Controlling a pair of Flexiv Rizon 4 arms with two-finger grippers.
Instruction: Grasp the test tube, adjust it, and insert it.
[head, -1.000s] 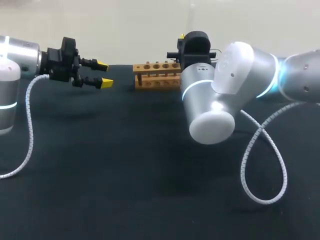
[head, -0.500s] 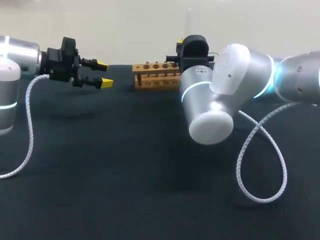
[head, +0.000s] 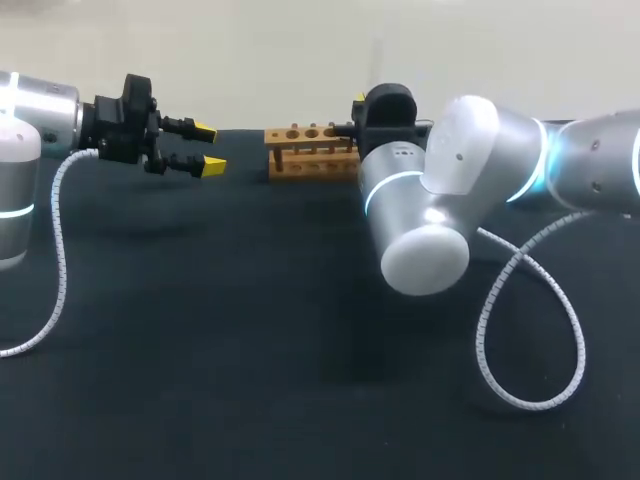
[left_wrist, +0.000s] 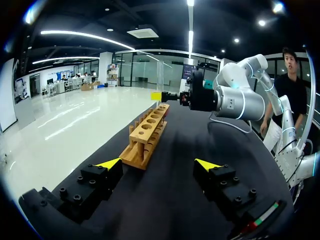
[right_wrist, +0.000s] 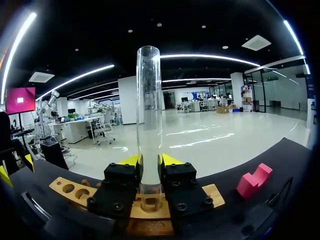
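Note:
A clear glass test tube (right_wrist: 149, 115) stands upright between the yellow-tipped fingers of my right gripper (right_wrist: 149, 161), which is shut on its lower part. Its bottom end sits right over a hole of the wooden rack (right_wrist: 75, 190); whether it is inside I cannot tell. In the head view the rack (head: 310, 150) stands at the table's far edge, with the right gripper (head: 357, 100) above its right end. My left gripper (head: 210, 148) hangs open to the left of the rack, holding nothing. From the left wrist the rack (left_wrist: 147, 135) lies ahead of the open left gripper (left_wrist: 158, 164).
A pink block (right_wrist: 254, 180) lies on the black table beside the rack's end. My right arm's big elbow (head: 425, 210) and its white coiled cable (head: 530, 330) hang over the table's right half. The rack has several open holes.
The right wrist has sunk a little toward the rack with the tube, and its elbow and cable have shifted slightly. The left arm has kept still.

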